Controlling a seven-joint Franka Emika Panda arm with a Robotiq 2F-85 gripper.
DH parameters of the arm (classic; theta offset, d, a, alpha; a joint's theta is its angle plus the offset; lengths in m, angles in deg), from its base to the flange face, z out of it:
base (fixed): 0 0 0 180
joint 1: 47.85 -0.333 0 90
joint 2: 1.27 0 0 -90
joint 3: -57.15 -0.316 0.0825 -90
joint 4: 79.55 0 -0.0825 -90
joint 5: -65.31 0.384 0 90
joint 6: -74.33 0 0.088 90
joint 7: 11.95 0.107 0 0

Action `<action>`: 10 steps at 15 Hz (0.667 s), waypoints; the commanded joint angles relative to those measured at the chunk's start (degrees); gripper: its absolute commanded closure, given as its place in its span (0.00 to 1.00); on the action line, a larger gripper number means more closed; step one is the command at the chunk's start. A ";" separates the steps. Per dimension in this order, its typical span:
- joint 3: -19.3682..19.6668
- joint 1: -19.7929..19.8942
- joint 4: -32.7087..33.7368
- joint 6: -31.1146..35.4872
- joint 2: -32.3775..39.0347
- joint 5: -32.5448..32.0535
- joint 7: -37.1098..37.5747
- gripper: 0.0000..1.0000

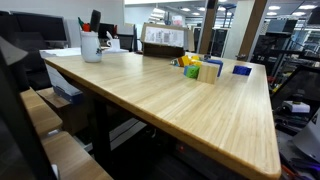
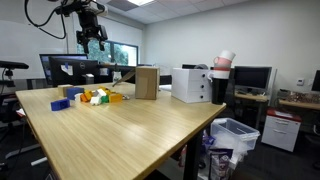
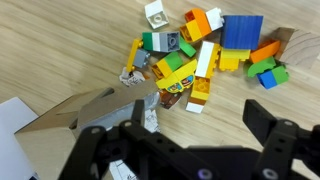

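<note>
Fingers [image 2: 93, 40] of the arm hang high in the air, higher than the top of the cardboard box [image 2: 146, 82]. They are opened wide and have hold of nothing. In the wrist view we see them as two dark shapes [image 3: 272, 140] at the lower edge, far from each other, and no brick is between them or touches them.

The heap of bricks [image 2: 95, 97] lies on the wooden worktop [image 2: 120, 140] just beside the cardboard box; in an exterior view it appears to the left of the box. In the wrist view the heap of bricks [image 3: 200, 55] is seen from above, with yellow, green, orange, blue and white pieces lying loosely over each other. One white brick [image 3: 156, 12] sits a little apart, at the upper edge of that view. A piece of brown cardboard [image 3: 70, 115] shows near the heap there; we cannot tell if it belongs to the box.

A single blue brick [image 2: 61, 103] lies alone on the worktop, farther from the box than the heap is. It shows also in an exterior view [image 1: 242, 70], near the heap [image 1: 200, 68].

A white cup [image 1: 91, 45] with pens in it stands well apart from the box.
</note>
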 commanded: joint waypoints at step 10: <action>0.35 1.46 0.61 -0.93 0.06 2.32 -1.11 0.00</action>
